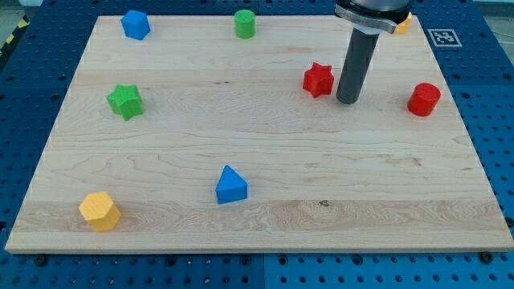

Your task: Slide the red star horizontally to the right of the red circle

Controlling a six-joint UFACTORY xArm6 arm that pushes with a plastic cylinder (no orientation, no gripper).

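My tip point(348, 100), bare and touching nothing, sits between the red star point(318, 79) and red circle point(423, 99), so pushing from here would likely shove the star leftward, the wrong way.

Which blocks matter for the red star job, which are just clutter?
Job:
red star
red circle
my tip, between them, just right of the star

Clutter:
blue block
green cylinder
green star
blue triangle
yellow block
yellow block, mostly hidden behind the arm

no readable text; only a fiducial marker point(443, 36)
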